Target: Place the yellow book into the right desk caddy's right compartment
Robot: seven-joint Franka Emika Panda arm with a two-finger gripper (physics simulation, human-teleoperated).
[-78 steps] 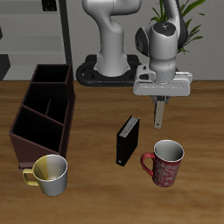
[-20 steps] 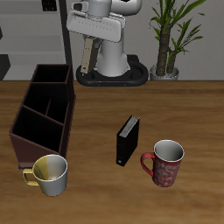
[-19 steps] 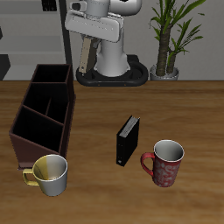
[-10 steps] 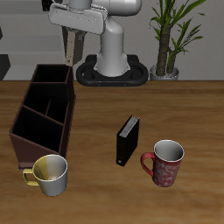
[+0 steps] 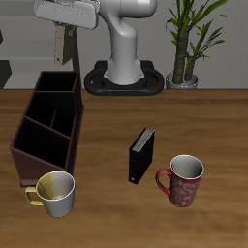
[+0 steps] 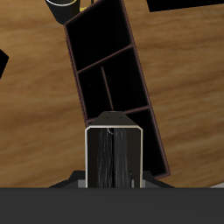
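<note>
My gripper [image 5: 64, 27] is shut on the yellow book [image 5: 63, 46], a thin pale book that hangs upright from the fingers, high above the table. The right desk caddy [image 5: 46, 124] is a long dark brown box with panel-walled sections, standing below. The book hangs over the caddy's back end, well above its rim. In the wrist view the book [image 6: 114, 160] shows end-on just over the caddy's [image 6: 107, 66] end section farthest from the table's front edge.
A cream and yellow mug [image 5: 56, 192] stands against the caddy's front end. A black book [image 5: 141, 155] stands upright mid-table, with a red mug [image 5: 183, 179] beside it. The robot base [image 5: 124, 73] and a potted plant [image 5: 186, 39] are at the back.
My gripper has carried the yellow book from above the red mug's side of the table, up and across past the robot base, to above the caddy's back end.
</note>
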